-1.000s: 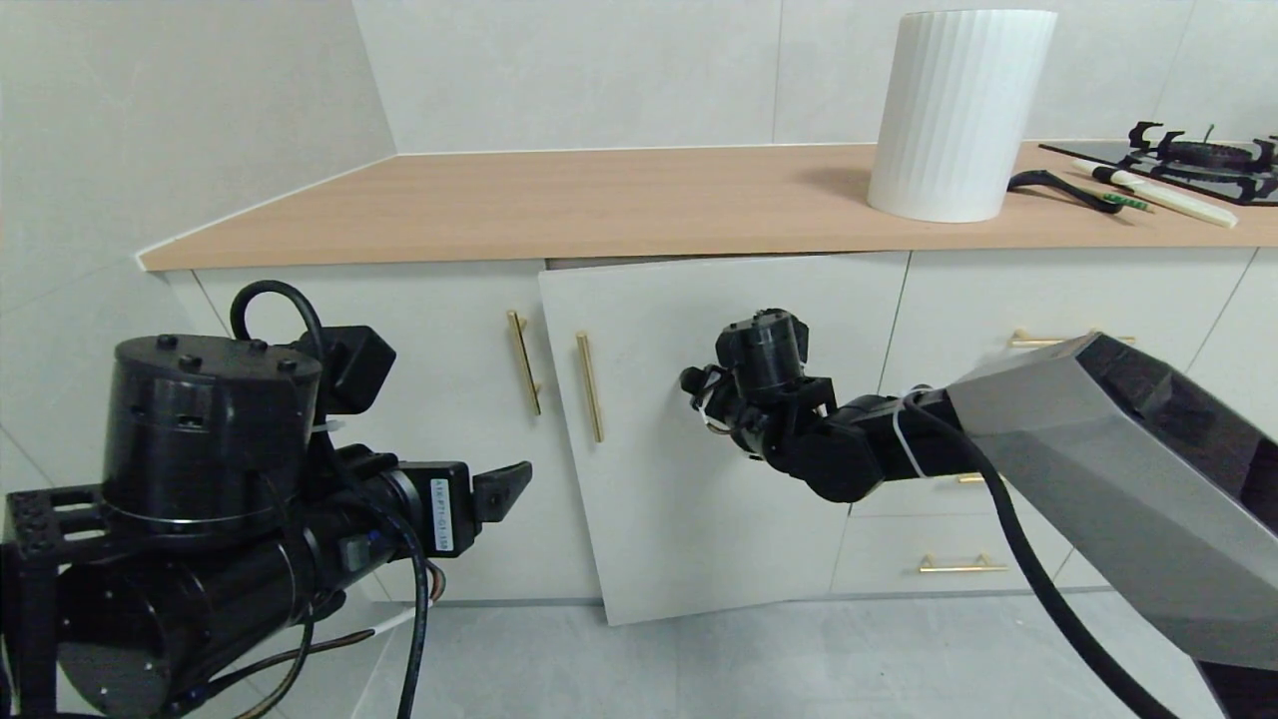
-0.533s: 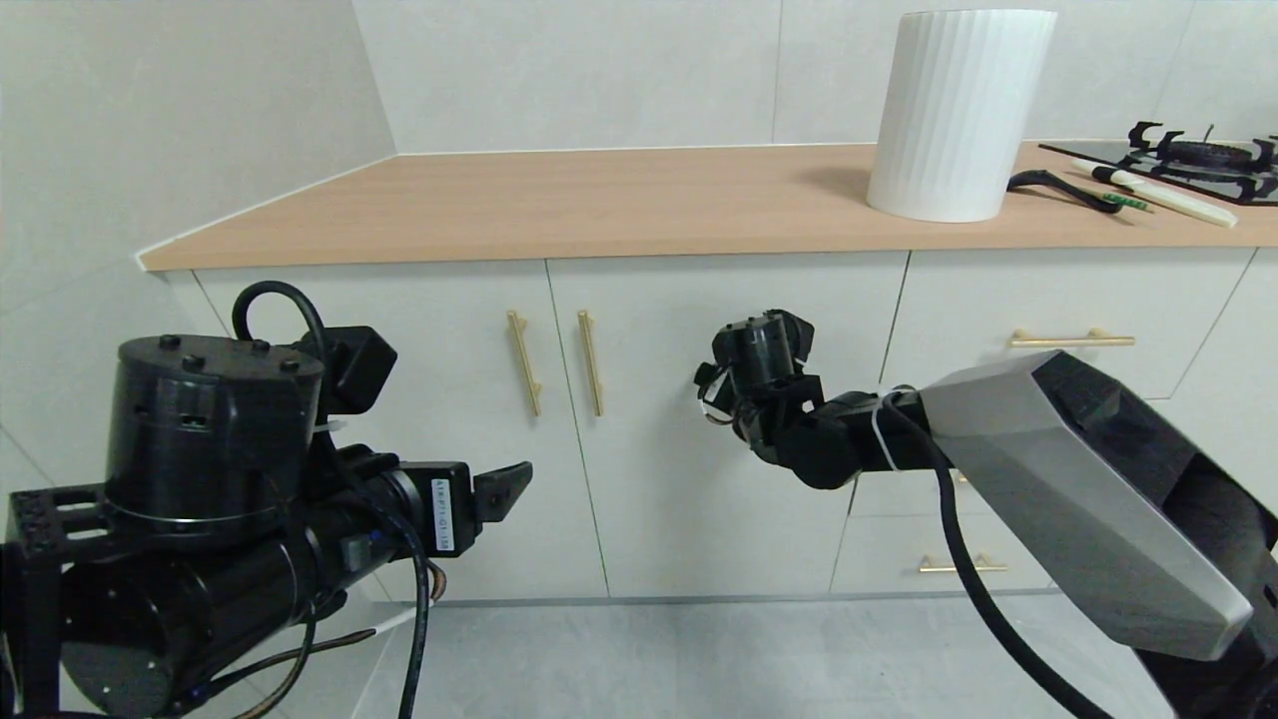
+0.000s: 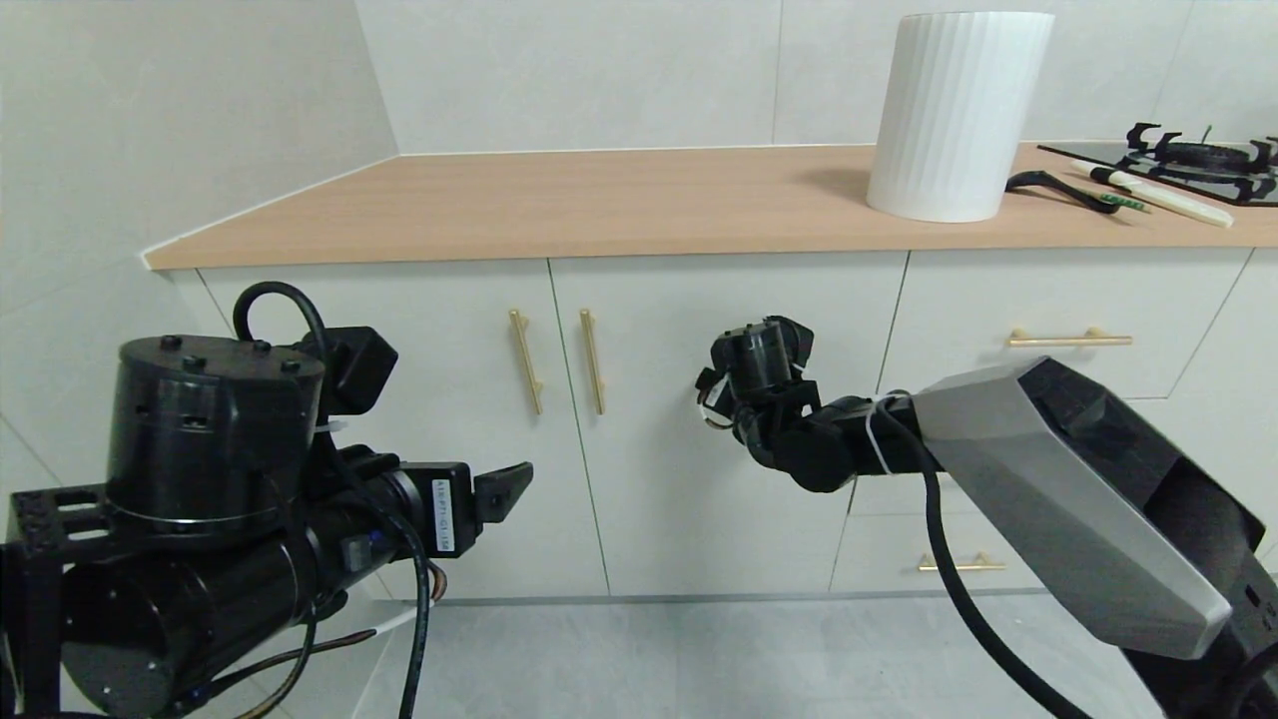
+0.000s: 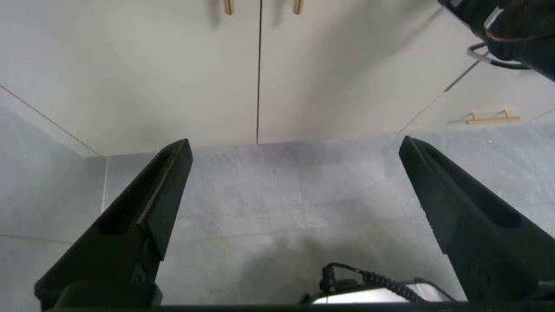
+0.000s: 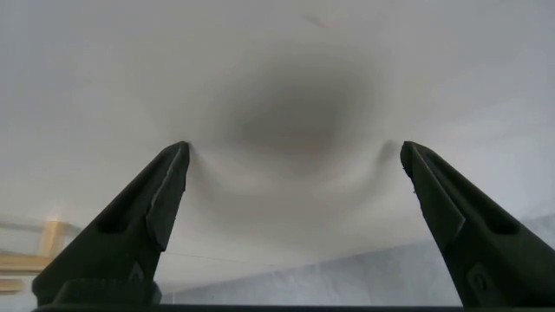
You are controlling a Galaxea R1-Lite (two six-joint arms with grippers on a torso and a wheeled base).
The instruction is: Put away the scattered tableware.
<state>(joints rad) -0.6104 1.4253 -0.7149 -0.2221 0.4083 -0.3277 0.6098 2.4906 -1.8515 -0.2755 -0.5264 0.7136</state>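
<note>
On the wooden counter (image 3: 559, 205), at the far right, lie a black ladle (image 3: 1060, 188) and pale and green-banded utensils (image 3: 1148, 196) beside a tall white ribbed container (image 3: 958, 115). My right gripper (image 3: 714, 389) is against the face of the right cabinet door (image 3: 699, 479), which is flush with its neighbour. In the right wrist view the right gripper (image 5: 295, 156) is open, both fingertips touching the white door panel. My left gripper (image 3: 504, 491) is low at the left, in front of the left door (image 3: 439, 399). It is open (image 4: 290, 165) and holds nothing, above the floor.
Brass handles (image 3: 594, 361) run down the two doors where they meet. Drawers with brass handles (image 3: 1068, 340) lie to the right. A gas hob (image 3: 1198, 155) sits at the counter's far right. The grey tiled floor (image 4: 286, 217) spreads below the cabinets.
The right cabinet door stood ajar one second ago and is now shut. My right arm moved in toward the cabinet with it. The left arm kept still.
</note>
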